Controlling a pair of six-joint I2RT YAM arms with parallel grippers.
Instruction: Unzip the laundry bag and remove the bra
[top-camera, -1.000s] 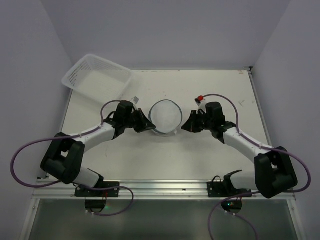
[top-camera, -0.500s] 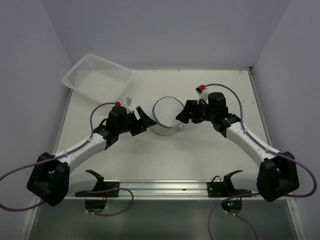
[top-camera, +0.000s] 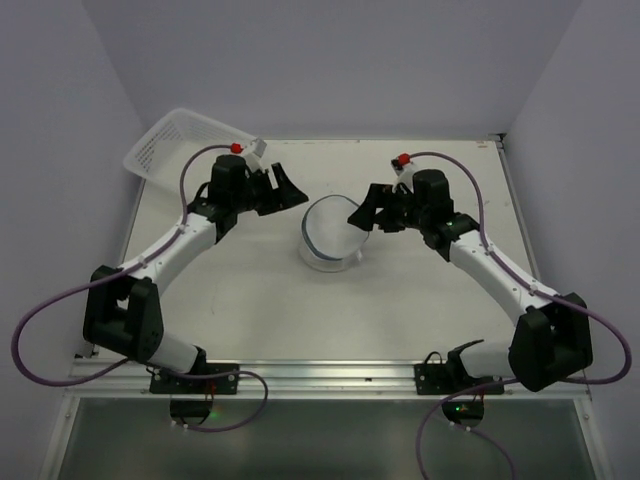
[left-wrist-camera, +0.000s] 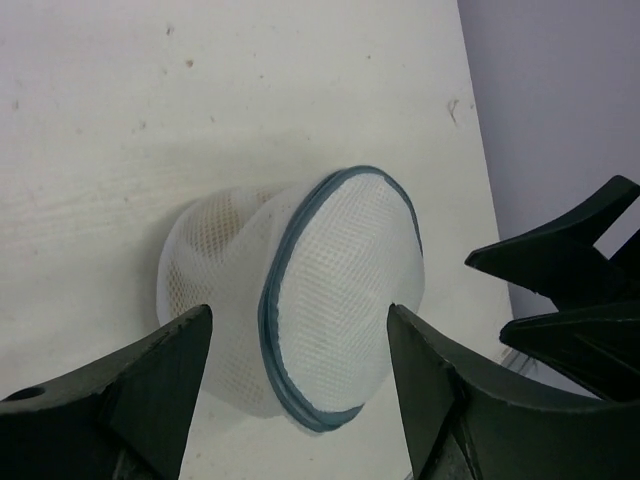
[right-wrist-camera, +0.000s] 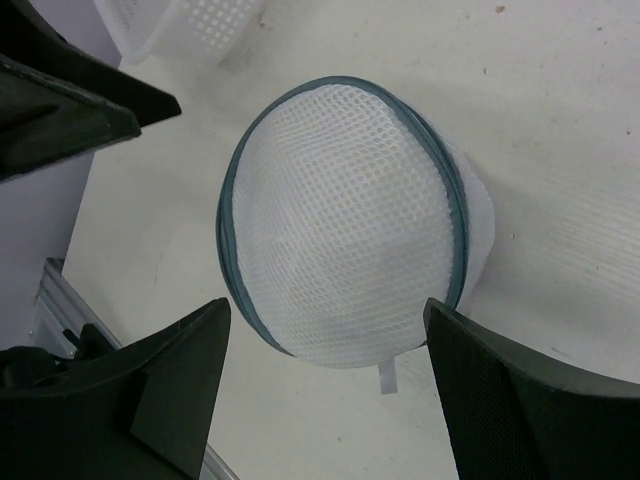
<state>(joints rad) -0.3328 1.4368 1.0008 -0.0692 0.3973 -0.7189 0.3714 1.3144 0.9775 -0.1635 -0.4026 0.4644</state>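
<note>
At the far left corner of the table (top-camera: 420, 300) sits a white plastic basket (top-camera: 185, 140), partly over the edge. Just right of it the left hand (top-camera: 292, 190) hangs above the table with its fingers spread wide, holding nothing and standing apart from the bag. In the middle lies the laundry bag (top-camera: 330, 232), sitting on its base with its blue-grey zipper rim (right-wrist-camera: 232, 250) on top, somewhat tilted, one half resting on the table. Something pale beige shows through the mesh of that half, but I cannot tell what it is. On the right, the right hand (top-camera: 360, 215) is also spread wide and empty, close beside the bag's upper edge; I cannot tell whether it touches.

What worries me: I see no zipper pull in any view, so a hand may close on bare mesh or rim and only drag the bag. The bag looks light and rounded, and unpinned it would likely roll or slide at a push from one side. The two hands face each other across it and could knock together if both close in at once.

I can read no brand or writing. A small white tab (right-wrist-camera: 388, 375) sticks out at the bag's edge and looks blank.
</note>
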